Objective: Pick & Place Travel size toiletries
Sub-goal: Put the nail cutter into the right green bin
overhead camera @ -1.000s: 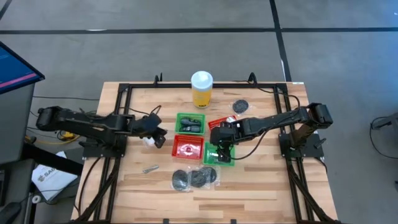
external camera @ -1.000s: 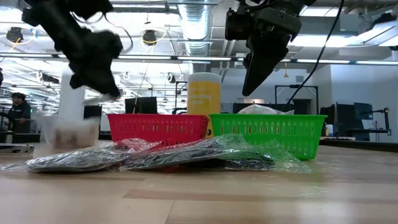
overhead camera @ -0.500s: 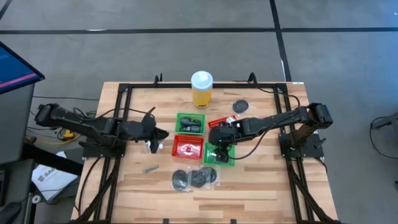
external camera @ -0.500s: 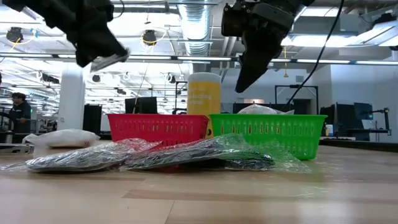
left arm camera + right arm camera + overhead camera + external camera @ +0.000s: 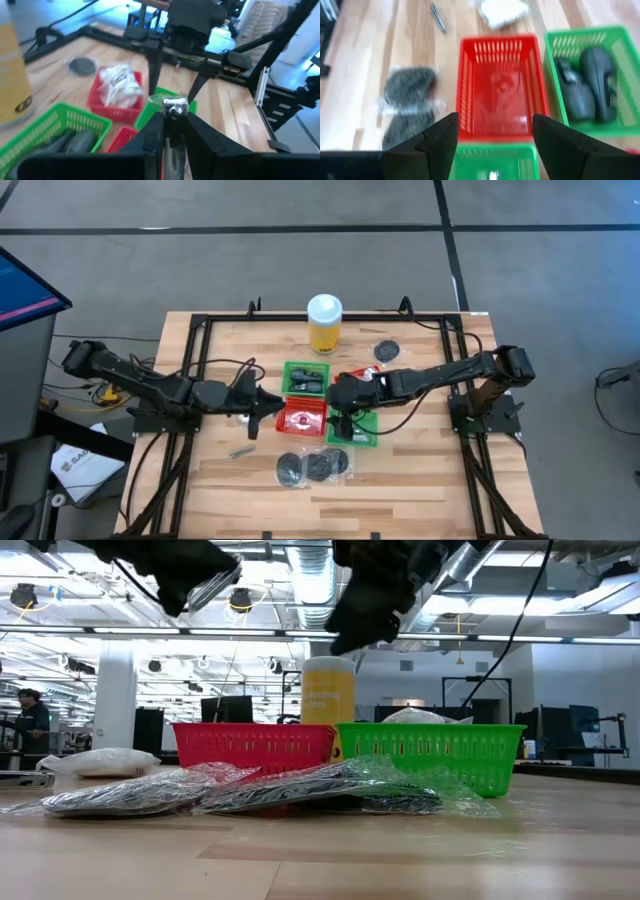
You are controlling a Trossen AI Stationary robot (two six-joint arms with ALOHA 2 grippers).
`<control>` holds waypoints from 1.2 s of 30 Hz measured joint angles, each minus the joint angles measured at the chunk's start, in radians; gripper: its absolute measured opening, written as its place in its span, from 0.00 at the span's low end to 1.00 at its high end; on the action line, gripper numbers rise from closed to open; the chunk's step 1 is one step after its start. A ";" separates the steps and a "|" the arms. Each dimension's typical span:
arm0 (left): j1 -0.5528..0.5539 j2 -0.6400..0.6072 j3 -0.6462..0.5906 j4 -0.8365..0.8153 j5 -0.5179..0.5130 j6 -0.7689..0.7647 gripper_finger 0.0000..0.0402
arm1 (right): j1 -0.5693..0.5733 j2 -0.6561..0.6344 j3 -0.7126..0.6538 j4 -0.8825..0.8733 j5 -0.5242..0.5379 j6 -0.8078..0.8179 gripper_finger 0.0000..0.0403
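Two grippers hover: my left gripper pinches a slim silvery piece at nine o'clock of the red basket, my right gripper, fingers spread and empty, at three o'clock of it.

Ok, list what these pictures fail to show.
- Slim silvery piece in the left gripper, left wrist view: lower end hidden between the fingers.
- Near green basket, low view: contents behind its wall.
- Packets, right wrist view: blurred, contents unreadable.

Two dark jointed arms, black cables alongside; end effector fingers black, wedge-shaped.
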 joint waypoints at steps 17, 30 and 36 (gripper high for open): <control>-0.032 0.213 0.000 0.437 0.048 0.218 0.12 | 0.036 0.000 0.000 0.211 -0.001 -0.063 0.59; -0.032 0.276 0.000 0.571 0.054 0.253 0.12 | 0.053 0.010 0.000 0.411 -0.001 -0.103 0.59; -0.031 0.297 0.000 0.631 0.055 0.289 0.12 | 0.053 0.010 0.000 0.465 -0.001 -0.109 0.59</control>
